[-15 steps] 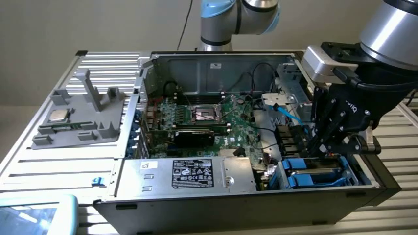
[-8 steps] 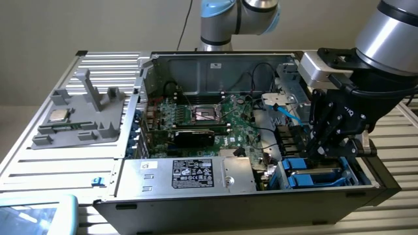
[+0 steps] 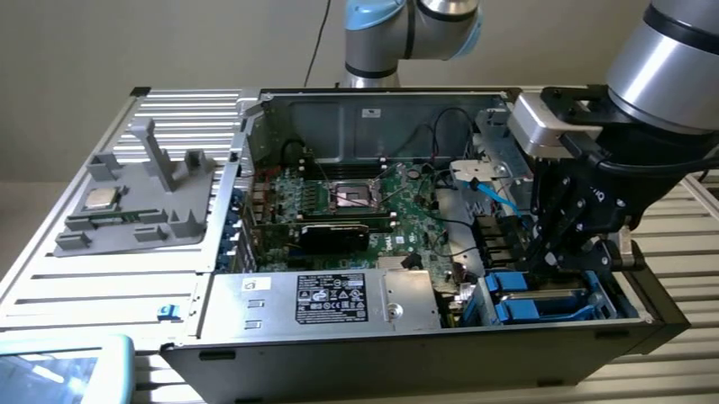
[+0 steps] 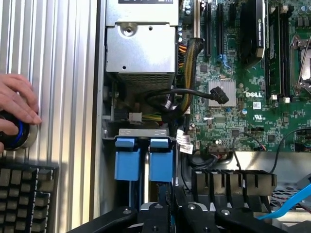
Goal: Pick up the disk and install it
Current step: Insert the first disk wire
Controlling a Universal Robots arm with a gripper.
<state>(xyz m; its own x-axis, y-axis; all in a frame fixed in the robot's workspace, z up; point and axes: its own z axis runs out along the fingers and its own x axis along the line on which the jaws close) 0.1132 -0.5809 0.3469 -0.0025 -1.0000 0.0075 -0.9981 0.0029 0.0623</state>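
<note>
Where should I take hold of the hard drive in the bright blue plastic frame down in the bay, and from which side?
Probably by its blue end tab, coming straight in through the open side of the black metal computer case: the drive sits slotted in the bay, leaving just that tabbed end exposed.

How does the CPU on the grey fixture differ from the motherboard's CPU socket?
The CPU chip lies outside the case on the grey fixture; the CPU socket sits inside, on the green motherboard. The chip shows a plain silver top; the socket is an open metal frame with a dark centre. Both are roughly square and lie flat.
</note>
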